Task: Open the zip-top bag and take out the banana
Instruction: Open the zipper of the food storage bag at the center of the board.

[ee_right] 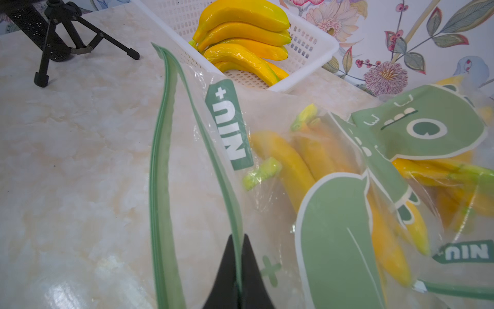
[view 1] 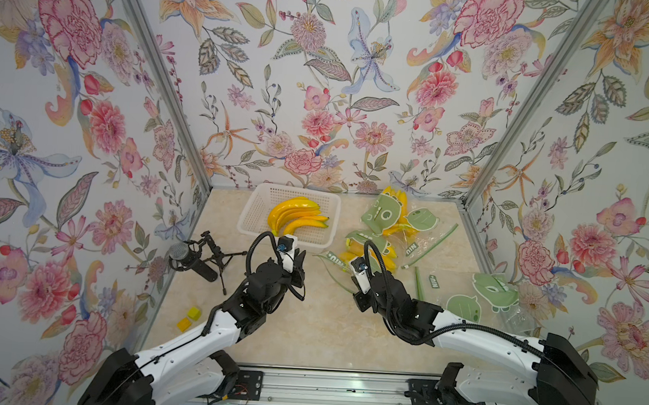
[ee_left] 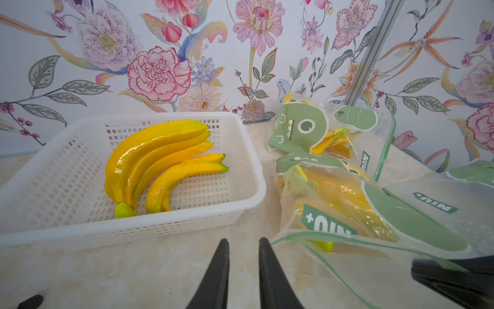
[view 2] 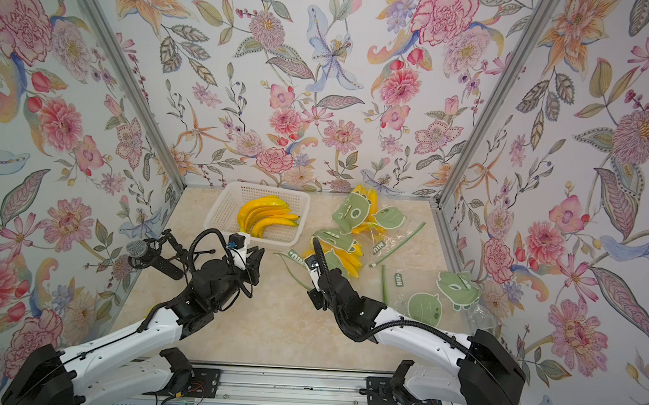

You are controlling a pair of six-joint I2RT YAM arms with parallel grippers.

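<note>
The zip-top bag is clear with green dinosaur print and lies on the marble table, right of centre in both top views. Yellow bananas show through its film. Its mouth gapes, the two green zip strips apart. My right gripper is shut on one zip strip; the other strip hangs free. My left gripper stands slightly open with nothing between its fingers, over bare table just beside the bag's mouth and near the basket.
A white basket at the back holds a loose banana bunch. A second filled bag lies behind, and an empty one at the right. A microphone on a tripod and yellow blocks sit at the left.
</note>
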